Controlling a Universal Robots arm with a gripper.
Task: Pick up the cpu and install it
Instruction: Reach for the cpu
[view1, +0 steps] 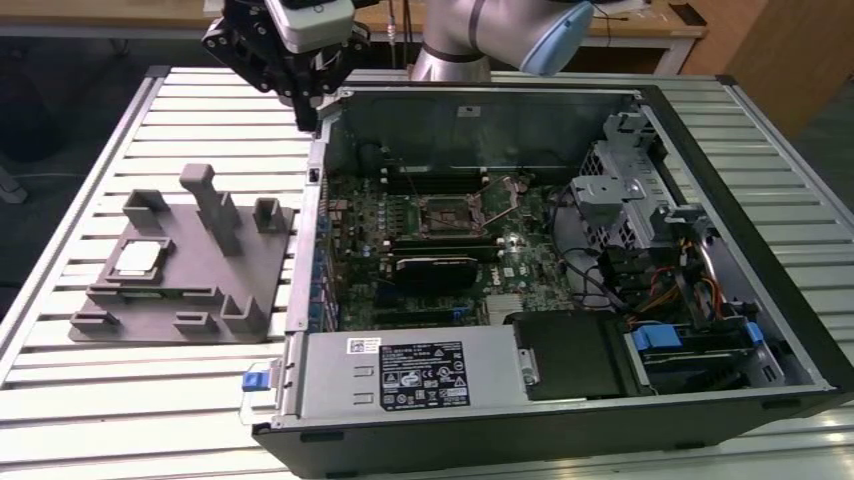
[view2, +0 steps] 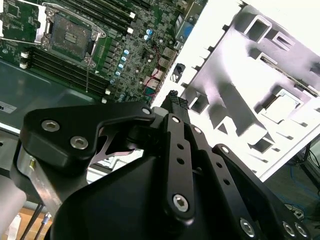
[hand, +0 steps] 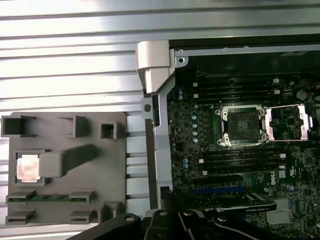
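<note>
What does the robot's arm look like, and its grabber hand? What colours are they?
The silvery-grey robot arm is made of smooth round tubes, with a light blue cap on one joint. The black metal gripper is built from flat angular bars joined by shiny silver screws. A white and grey box sits on its wrist in the exterior view.

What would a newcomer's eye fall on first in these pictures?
The open computer case dominates, its green board showing an empty socket. On the exterior view's left, a grey fixture holds the silvery cpu. The black claw hangs above the case's far corner, well away from the cpu.
</note>
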